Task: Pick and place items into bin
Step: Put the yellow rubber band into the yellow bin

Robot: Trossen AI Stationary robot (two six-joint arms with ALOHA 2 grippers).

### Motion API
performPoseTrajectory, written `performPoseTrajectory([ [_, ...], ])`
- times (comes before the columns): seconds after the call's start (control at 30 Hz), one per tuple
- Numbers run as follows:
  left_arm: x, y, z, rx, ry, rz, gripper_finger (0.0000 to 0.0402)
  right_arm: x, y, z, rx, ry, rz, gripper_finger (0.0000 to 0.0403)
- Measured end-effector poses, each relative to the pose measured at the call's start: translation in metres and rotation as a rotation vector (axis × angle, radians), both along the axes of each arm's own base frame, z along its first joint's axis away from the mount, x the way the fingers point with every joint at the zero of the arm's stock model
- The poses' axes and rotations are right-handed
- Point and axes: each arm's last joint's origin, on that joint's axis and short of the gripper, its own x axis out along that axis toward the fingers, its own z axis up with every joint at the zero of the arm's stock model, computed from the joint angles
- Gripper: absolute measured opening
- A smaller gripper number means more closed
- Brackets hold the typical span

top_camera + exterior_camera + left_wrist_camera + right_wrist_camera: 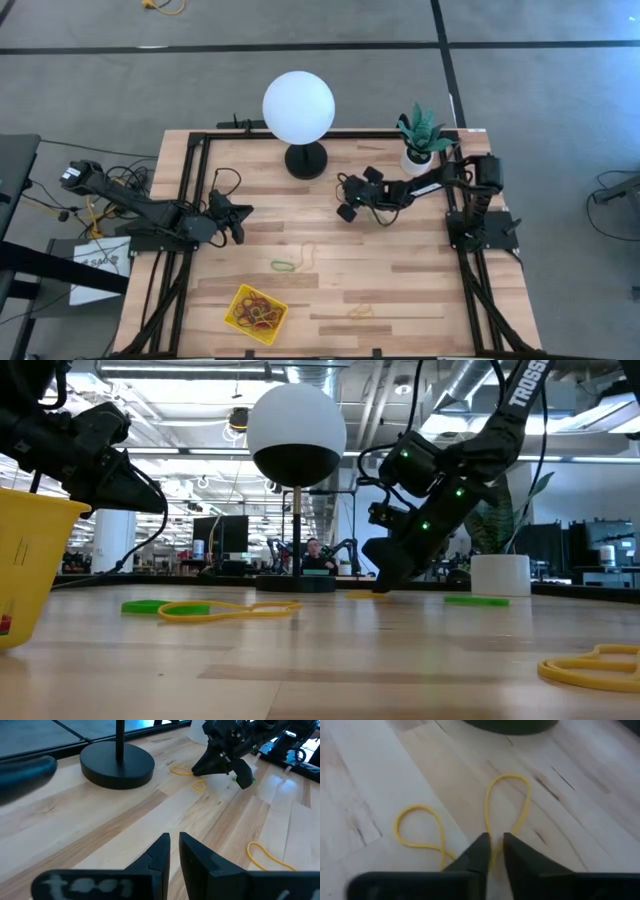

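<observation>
Right gripper (493, 851) low, apparently pinching; left gripper (173, 851) hovers, narrow.

My right gripper (347, 212) sits down on the table (420, 280) just in front of the lamp (299, 115), its fingers astride a rubber band (507, 805). My left gripper (240, 225) hangs at the table's left side. The bin (256, 312) lies near the front edge, bands (260, 310) in it, with two loose bands (295, 262) between it and the lamp.
</observation>
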Motion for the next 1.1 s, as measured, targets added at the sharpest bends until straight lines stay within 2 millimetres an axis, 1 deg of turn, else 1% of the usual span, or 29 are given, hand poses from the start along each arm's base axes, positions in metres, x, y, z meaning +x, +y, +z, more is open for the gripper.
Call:
performPoseTrajectory([
  [0.07, 0.000, 0.000, 0.000, 0.000, 0.000, 0.000, 0.0028, 0.001, 0.002, 0.003, -0.007, -0.017, 0.009, 0.0015],
  [0.1, 0.000, 0.000, 0.000, 0.000, 0.000, 0.000, 0.0028, 0.002, 0.004, 0.004, -0.014, -0.031, 0.020, 0.0009],
  [0.2, 0.000, 0.000, 0.000, 0.000, 0.000, 0.000, 0.0028, 0.008, 0.012, 0.007, 0.007, -0.109, 0.057, 0.0005],
  [0.3, 0.000, 0.000, 0.000, 0.000, 0.000, 0.000, 0.0028, 0.022, 0.035, 0.022, 0.085, -0.259, 0.170, 0.0003],
  [0.43, 0.000, 0.000, 0.000, 0.001, 0.001, 0.000, 0.0028, 0.039, 0.081, 0.049, 0.155, -0.509, 0.386, 0.0001],
  [0.53, 0.000, 0.000, 0.000, 0.003, 0.001, -0.001, 0.0028, 0.049, 0.125, 0.073, 0.194, -0.675, 0.547, 0.0001],
  [0.67, 0.000, 0.000, 0.000, -0.008, -0.006, 0.004, 0.0028, 0.061, 0.184, 0.092, 0.214, -0.743, 0.678, 0.0001],
  [0.8, 0.000, 0.000, 0.000, -0.010, -0.008, 0.006, 0.0028, 0.079, 0.233, 0.118, 0.180, -0.832, 0.811, 0.0000],
  [0.93, 0.000, 0.000, 0.000, -0.012, -0.010, 0.007, 0.0028, 0.107, 0.272, 0.129, 0.165, -0.864, 0.890, 0.0000],
  [1.0, 0.000, 0.000, 0.000, -0.012, -0.010, 0.007, 0.0028, 0.123, 0.287, 0.129, 0.156, -0.843, 0.913, 0.0000],
  [1.1, 0.000, 0.000, 0.000, -0.013, -0.010, 0.007, 0.0028, 0.146, 0.300, 0.123, 0.109, -0.765, 0.939, 0.0000],
])
